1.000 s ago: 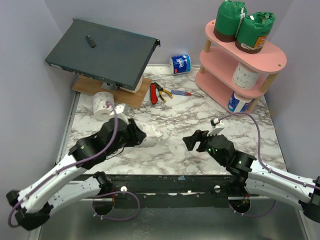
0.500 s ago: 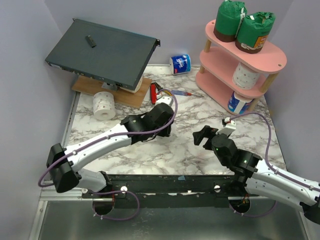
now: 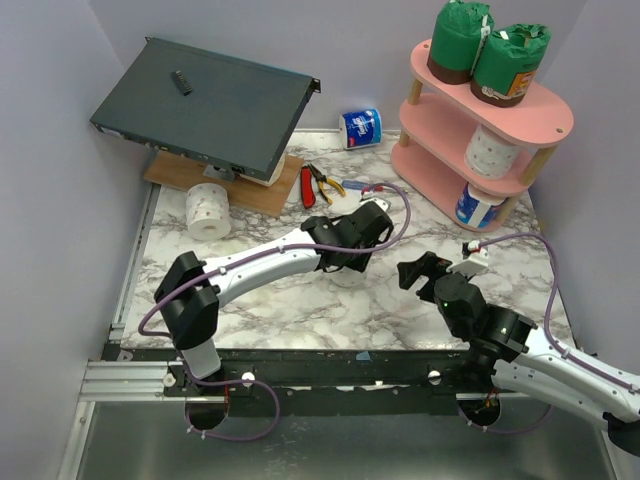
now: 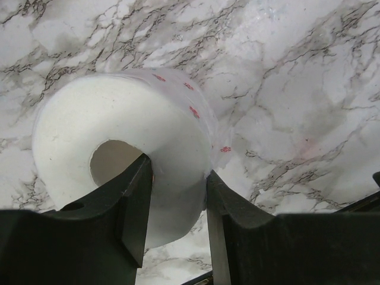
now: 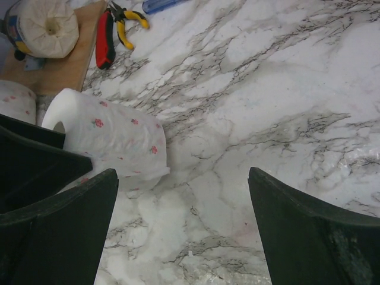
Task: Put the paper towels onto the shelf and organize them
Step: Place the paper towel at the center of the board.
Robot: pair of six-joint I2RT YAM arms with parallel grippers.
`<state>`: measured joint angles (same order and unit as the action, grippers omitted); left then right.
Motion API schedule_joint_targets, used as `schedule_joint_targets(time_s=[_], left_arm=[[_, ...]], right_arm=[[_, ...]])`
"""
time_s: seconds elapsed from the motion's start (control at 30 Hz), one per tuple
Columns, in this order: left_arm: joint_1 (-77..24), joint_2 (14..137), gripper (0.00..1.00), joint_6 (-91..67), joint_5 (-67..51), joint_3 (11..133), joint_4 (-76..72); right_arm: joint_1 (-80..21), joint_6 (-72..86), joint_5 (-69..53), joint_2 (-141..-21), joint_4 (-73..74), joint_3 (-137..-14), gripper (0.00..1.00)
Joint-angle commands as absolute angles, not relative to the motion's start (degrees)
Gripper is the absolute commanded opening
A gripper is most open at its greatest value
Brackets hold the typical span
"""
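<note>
My left gripper (image 4: 178, 172) is shut on a white paper towel roll (image 4: 119, 130) printed with small red flowers. One finger sits in its core and the other outside its wall, a little above the marble. In the top view the left gripper (image 3: 352, 258) hangs over mid-table and mostly hides the roll. The same roll (image 5: 113, 136) shows left of my right gripper (image 5: 184, 178), which is open and empty. The pink shelf (image 3: 545, 115) at the back right holds two green rolls (image 3: 460, 40) on top, a white roll (image 3: 490, 150) in the middle and a blue-and-white roll (image 3: 475, 205) below.
A white roll (image 3: 208, 212) lies at the left. A blue-and-white roll (image 3: 362, 128) rests by the back wall. Another wrapped roll (image 5: 44, 27) sits on the wooden board (image 3: 280, 190) under the tilted dark box (image 3: 200, 105). Yellow-handled pliers (image 3: 312, 186) and a blue screwdriver (image 3: 362, 187) lie behind the left gripper.
My left arm has swung from the near left to mid-table, carrying the flowered roll. The right gripper has drifted right and opened wider.
</note>
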<state>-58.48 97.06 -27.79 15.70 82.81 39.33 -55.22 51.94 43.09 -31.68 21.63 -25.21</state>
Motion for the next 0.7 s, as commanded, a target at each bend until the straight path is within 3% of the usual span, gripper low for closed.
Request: schedule_joint_targets(time_s=[0.0,0.3,0.67], left_arm=[[-59.19,98.65,0.0,-25.33,17.24,85.16,38.6],[-60.71,101.28,0.03,-25.18,18.1,85.07,38.24],[-61.22,98.42,0.41,-26.04,18.81,86.56,40.21]], right_arm=[[-55.55,52.68,45.65,-31.28,23.21,-24.7,0.94],[-55.55,50.72,46.0,-32.26,21.88,-24.61,0.94],[-55.57,50.52,46.47,-31.44,21.71,-24.35,0.94]])
